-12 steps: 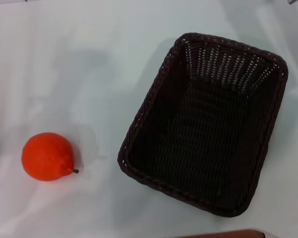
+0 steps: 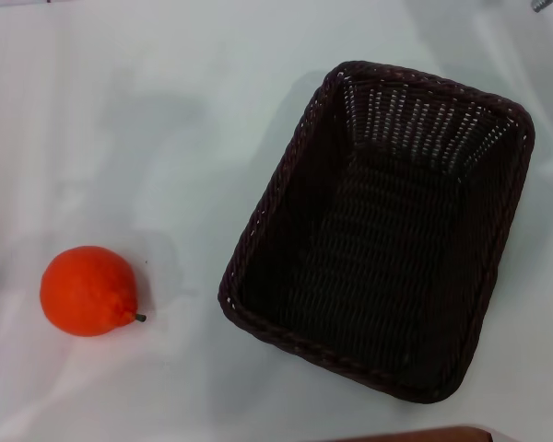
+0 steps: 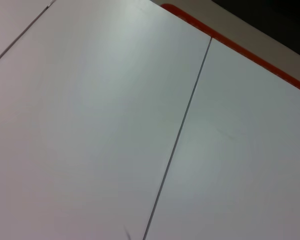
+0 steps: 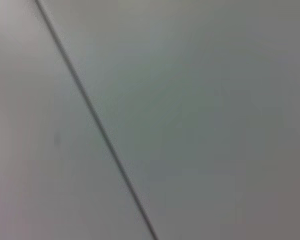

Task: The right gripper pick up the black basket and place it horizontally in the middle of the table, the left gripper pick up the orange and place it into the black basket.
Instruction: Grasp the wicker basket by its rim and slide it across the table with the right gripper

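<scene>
In the head view the orange [image 2: 86,290] lies on the white table [image 2: 166,138] at the near left, its small dark stem pointing right. The black basket [image 2: 281,198] stands to its right, empty. Its long side runs from near to far and is slightly turned. The orange and the basket are well apart. I cannot tell whether any part of a gripper shows in the head view. The left wrist view and the right wrist view show only white surface with a thin dark seam [image 3: 180,135] [image 4: 97,125], and no fingers.
A tiny grey metal piece [image 2: 540,5] shows at the head view's top right corner. I cannot tell what it is. A red-orange strip [image 3: 235,47] with a dark area beyond it borders the white surface in the left wrist view. A brown edge [image 2: 415,435] shows at the near side.
</scene>
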Robot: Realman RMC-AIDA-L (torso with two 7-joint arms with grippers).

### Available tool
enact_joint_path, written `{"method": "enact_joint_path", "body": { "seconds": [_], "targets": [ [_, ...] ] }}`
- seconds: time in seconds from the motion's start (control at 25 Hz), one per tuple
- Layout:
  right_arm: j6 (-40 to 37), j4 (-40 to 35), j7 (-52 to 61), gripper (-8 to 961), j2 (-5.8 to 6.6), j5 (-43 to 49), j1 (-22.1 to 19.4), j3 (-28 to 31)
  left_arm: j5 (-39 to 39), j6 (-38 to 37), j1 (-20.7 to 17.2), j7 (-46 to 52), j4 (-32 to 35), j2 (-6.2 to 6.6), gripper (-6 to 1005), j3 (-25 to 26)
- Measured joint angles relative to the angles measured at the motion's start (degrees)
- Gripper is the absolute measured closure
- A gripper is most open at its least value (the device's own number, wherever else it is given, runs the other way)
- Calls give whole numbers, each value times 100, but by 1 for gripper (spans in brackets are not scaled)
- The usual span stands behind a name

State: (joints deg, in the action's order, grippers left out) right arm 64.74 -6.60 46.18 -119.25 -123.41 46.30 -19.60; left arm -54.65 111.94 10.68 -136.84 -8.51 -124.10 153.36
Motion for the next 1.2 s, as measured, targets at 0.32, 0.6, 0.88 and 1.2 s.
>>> {"method": "enact_joint_path", "body": {
  "seconds": [0.32,0.6,0.88,1.2],
  "targets": [
    [-477,-1712,2281,57,244,1345,-223,-2016,25,4,-9,0,-1,6,116,0],
    [513,-3329,5401,56,905,4613,-224,-2886,41,-35,14,0,-17,15,115,11],
    [2334,-5048,7213,56,1145,7172,29,-2811,43,-50,43,0,-34,32,115,24],
    [3333,-5385,7431,57,1013,9115,526,-2785,46,-70,59,0,-37,33,115,24]
  ]
}}
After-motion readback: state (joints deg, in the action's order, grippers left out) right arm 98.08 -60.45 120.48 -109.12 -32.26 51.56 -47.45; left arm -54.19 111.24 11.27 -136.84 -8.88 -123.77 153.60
